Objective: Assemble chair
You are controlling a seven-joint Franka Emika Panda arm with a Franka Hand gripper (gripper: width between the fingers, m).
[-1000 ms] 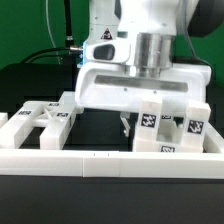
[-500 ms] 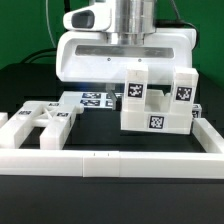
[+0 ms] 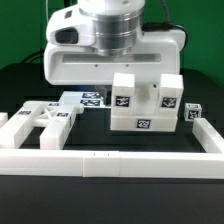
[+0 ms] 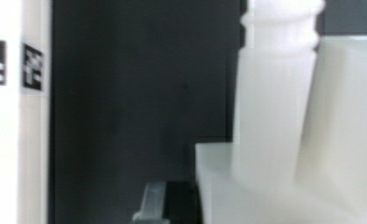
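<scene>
A white chair assembly (image 3: 145, 103), a block-like body with two upright posts and several square tags, hangs in the air above the table, just under the robot's wide white hand (image 3: 105, 60). My gripper (image 4: 212, 205) is shut on it. In the exterior view a dark finger shows just left of the assembly. In the wrist view one dark finger (image 4: 164, 203) shows beside the assembly's white surface (image 4: 286, 130), which fills much of that view. A white X-shaped chair piece (image 3: 40, 118) lies on the table at the exterior view's left.
A low white border wall (image 3: 110, 160) runs along the front and sides. The marker board (image 3: 92, 98) lies flat behind the X-shaped piece. A small tagged white block (image 3: 193, 113) sits at the exterior view's right, by the wall.
The arm has carried the chair assembly up and toward the exterior view's left. The assembly now hangs higher and nearer the middle. The X-shaped piece has not moved.
</scene>
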